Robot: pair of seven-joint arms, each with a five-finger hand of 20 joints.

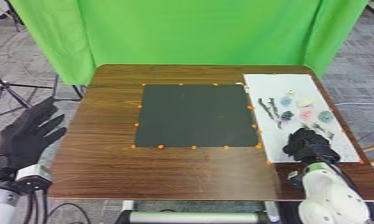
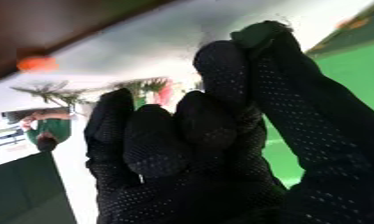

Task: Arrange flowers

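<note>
flowers at three o'clock, pink, blue and pale heads grouped on white sheet. left hand at nine o'clock, beside table, released, fingers loosely straight. dark mat at dial's centre, orange dots round edge. green cloth at twelve, beyond table. dark twigs on sheet, at flowers' nine o'clock. right hand at four o'clock, over sheet; can't tell if clenched or grasping.

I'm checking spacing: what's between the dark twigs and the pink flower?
A small dark bloom lies between the dark twigs and pink flower, in the head view.
</note>
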